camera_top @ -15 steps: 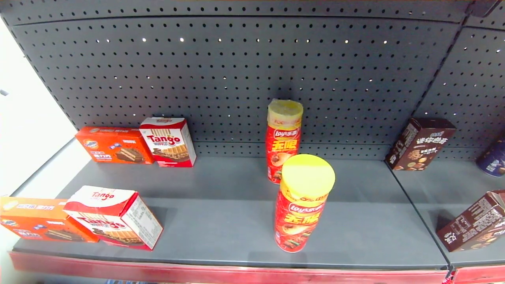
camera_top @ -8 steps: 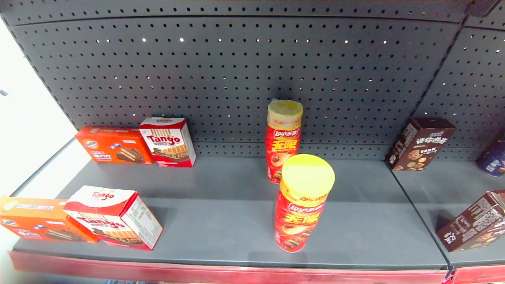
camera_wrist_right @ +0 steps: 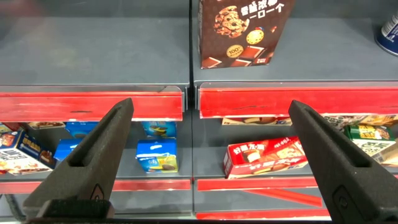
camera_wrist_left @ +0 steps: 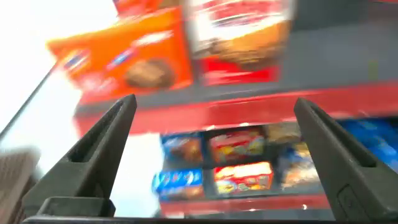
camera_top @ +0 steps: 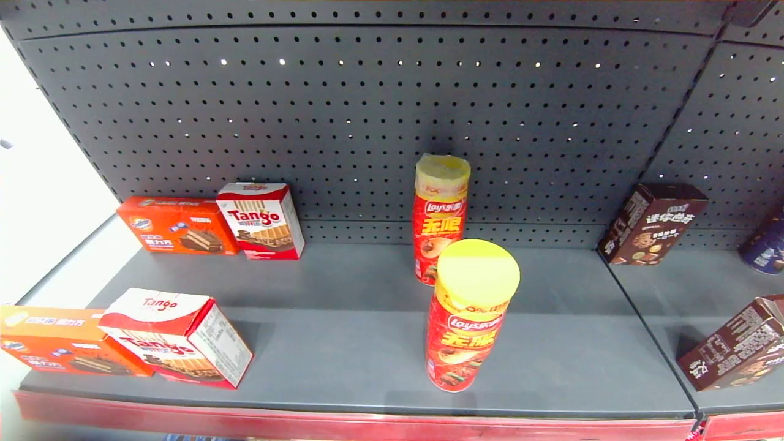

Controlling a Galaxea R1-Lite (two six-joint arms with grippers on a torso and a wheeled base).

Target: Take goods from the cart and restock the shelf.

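Note:
The grey shelf (camera_top: 343, 331) holds two red chip cans with yellow lids, one at the front (camera_top: 468, 315) and one behind it (camera_top: 440, 217). Orange boxes (camera_top: 177, 225) (camera_top: 58, 340) and red-and-white wafer boxes (camera_top: 263, 219) (camera_top: 180, 337) stand at the shelf's left. My left gripper (camera_wrist_left: 214, 155) is open and holds nothing, in front of the shelf's red edge (camera_wrist_left: 249, 111) below an orange box (camera_wrist_left: 124, 59). My right gripper (camera_wrist_right: 208, 155) is open and holds nothing, facing the red edge (camera_wrist_right: 292, 99) under a brown cookie box (camera_wrist_right: 239, 31).
Brown boxes (camera_top: 652, 223) (camera_top: 735, 352) and a dark blue can (camera_top: 764, 245) stand on the neighbouring shelf section to the right. A perforated back panel (camera_top: 367, 122) closes the rear. Lower shelves carry packaged goods (camera_wrist_right: 267, 155) (camera_wrist_left: 239, 158). Open shelf room lies between the wafer boxes and the cans.

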